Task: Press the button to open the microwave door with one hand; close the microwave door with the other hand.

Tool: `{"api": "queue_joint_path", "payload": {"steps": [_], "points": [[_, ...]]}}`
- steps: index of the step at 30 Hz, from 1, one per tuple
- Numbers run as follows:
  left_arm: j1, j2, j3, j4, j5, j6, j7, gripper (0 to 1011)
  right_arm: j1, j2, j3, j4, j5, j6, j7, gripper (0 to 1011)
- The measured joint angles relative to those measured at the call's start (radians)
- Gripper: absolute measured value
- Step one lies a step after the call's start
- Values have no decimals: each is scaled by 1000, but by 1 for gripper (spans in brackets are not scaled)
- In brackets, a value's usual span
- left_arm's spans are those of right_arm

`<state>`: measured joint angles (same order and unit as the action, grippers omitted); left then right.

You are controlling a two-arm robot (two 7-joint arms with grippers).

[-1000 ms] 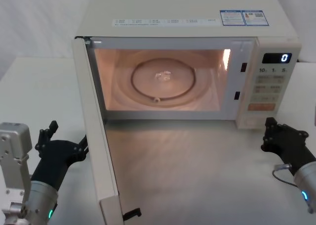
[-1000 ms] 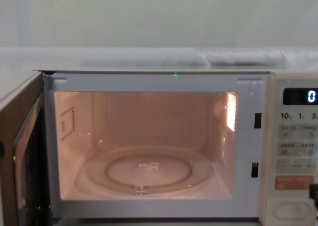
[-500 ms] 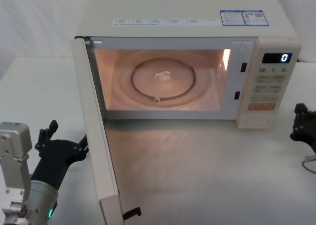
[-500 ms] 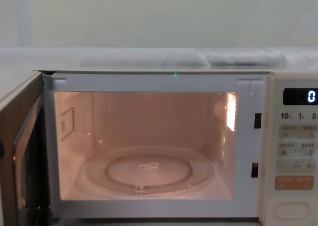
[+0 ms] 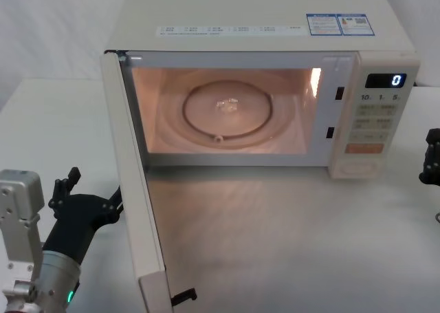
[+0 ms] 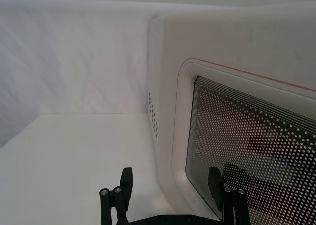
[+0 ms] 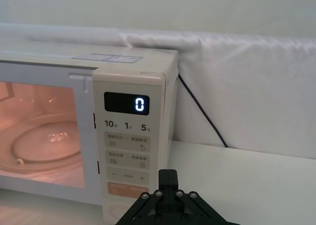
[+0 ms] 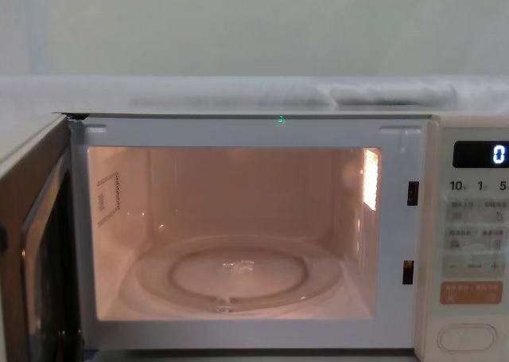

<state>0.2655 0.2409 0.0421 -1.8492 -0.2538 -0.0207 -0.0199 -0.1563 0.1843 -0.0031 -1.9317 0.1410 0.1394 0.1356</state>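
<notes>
Down at the near left, the left tool (image 5: 86, 199) hovers just outside the microwave door (image 5: 134, 189), its fingers (image 6: 126, 181) spread wide with nothing between them. From the left wrist view, one finger sits in front of the door's dotted dark window and the other hangs over the bare surface (image 5: 55, 127); whether that finger touches the door I cannot tell. The door swings far out toward the near left, hinged on the left edge of the microwave (image 5: 261, 24), its cream outer face turned toward the left tool.

Over at the far right edge sits the right tool (image 5: 431, 165), well clear of the control panel and held up in the air in front of the oven; from the pictures I cannot tell how its fingers stand. Its wrist camera looks back at the panel: the black display (image 7: 126, 104) reads "0", and the button (image 5: 360, 168) lies at the very bottom of the panel, below the orange key (image 5: 364, 148).

Inside, the cavity glows warm, and the glass turntable (image 8: 237, 276) lies flat on the oven floor. A black cable (image 7: 200, 109) runs down behind the oven's right side.
</notes>
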Motion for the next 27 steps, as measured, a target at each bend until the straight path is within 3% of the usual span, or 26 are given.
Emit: {"api": "queue_joint_path", "payload": {"steps": [11,15,27], "points": [[0,0,0,0,0,0,0,1001,0,-1,-2,1,0,1,-1,0],[0,0,0,0,0,0,0,1001,-1,-1,-2,2,-1,2,-1,61],[0,0,0,0,0,0,0,1001,-1,-2,-3,2,-1,3,-2,423]]}}
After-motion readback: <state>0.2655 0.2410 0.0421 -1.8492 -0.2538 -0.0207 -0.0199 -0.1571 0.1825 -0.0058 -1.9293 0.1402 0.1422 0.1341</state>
